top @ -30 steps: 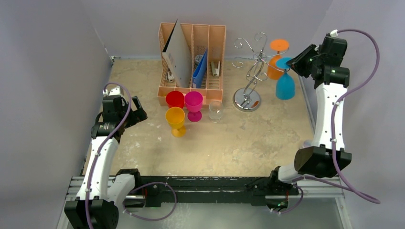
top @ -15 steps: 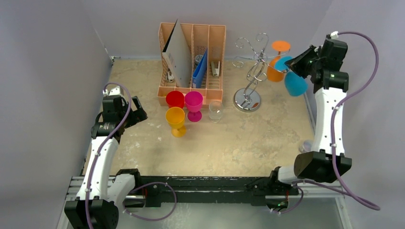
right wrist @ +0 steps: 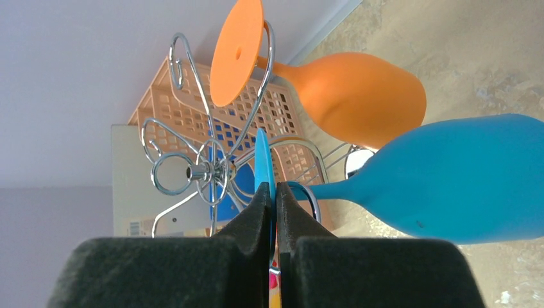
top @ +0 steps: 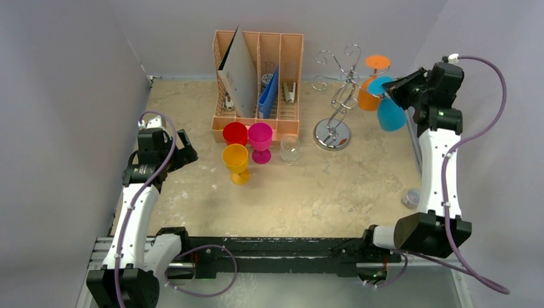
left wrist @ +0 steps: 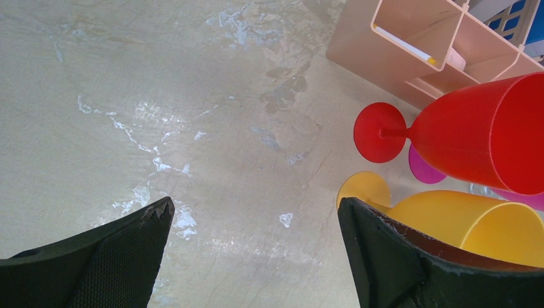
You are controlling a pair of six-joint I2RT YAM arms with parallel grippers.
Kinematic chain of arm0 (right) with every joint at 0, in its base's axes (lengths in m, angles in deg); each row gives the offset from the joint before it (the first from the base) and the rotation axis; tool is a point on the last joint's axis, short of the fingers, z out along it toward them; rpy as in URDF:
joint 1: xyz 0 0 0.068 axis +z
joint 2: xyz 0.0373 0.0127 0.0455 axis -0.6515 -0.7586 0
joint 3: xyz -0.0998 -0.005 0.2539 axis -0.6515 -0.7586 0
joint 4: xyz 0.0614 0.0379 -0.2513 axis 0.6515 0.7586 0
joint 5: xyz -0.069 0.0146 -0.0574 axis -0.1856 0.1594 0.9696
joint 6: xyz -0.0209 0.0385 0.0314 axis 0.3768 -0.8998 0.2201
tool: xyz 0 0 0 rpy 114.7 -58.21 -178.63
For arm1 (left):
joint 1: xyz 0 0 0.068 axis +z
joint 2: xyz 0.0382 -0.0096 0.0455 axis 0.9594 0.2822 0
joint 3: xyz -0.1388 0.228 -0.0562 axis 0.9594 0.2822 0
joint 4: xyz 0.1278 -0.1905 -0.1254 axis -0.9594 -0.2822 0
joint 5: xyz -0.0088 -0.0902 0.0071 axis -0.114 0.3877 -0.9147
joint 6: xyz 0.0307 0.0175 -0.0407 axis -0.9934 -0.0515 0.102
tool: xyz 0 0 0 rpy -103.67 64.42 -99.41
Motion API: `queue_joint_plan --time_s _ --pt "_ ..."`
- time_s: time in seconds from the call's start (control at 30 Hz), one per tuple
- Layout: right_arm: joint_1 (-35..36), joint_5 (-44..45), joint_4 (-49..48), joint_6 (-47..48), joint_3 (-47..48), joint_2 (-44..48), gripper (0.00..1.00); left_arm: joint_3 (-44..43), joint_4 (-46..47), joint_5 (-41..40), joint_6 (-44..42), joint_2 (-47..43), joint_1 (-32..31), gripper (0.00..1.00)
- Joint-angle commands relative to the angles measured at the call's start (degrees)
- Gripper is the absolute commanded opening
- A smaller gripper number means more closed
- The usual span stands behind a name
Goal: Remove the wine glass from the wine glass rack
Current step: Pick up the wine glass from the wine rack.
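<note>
The silver wire wine glass rack (top: 335,96) stands at the back right on its round disc base; it also shows in the right wrist view (right wrist: 205,170). An orange wine glass (top: 368,90) hangs upside down from a rack arm, and shows in the right wrist view (right wrist: 359,96). My right gripper (top: 396,86) is shut on the flat foot (right wrist: 263,157) of a blue wine glass (top: 391,113), whose bowl (right wrist: 462,179) tilts out to the right of the rack. My left gripper (top: 183,151) is open and empty over the left of the table, with its fingers (left wrist: 128,256) apart.
A peach slotted desk organiser (top: 258,83) with a folder stands at the back. In front of it stand a red glass (top: 235,133), a magenta glass (top: 260,141), a yellow glass (top: 236,162) and a clear cup (top: 290,149). A small grey cup (top: 410,197) sits by the right edge.
My right gripper has swung the blue glass from hanging straight down to tilted out to the right, then a little back down. The left arm has not moved.
</note>
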State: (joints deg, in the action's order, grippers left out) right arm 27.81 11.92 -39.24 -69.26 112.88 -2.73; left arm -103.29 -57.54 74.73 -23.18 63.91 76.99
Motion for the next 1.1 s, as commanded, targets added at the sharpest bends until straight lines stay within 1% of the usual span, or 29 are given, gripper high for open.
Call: queue_joint_plan --time_s 0.0,0.3,0.47,0.87,1.07 --pt "0.0 1.7 -6.5 -4.9 -2.9 3.6 0.00 -0.9 1.9 0.4 -0.4 -0.2 0.5 0.98" --pt "0.0 6.0 -12.0 -6.3 -8.4 7.5 0.00 -0.8 1.9 0.4 -0.4 -0.1 0.5 0.98" --pt "0.0 5.0 -10.8 -6.6 -8.2 8.0 0.00 -0.8 2.0 1.5 -0.6 -0.1 0.5 0.99" --pt "0.1 0.9 -10.1 -9.5 -11.6 11.3 0.00 -0.9 1.8 1.8 -0.7 0.1 0.5 1.00" --pt "0.1 -2.5 -12.6 -10.8 -12.4 10.0 0.00 -0.9 2.0 2.3 -0.7 0.3 0.5 1.00"
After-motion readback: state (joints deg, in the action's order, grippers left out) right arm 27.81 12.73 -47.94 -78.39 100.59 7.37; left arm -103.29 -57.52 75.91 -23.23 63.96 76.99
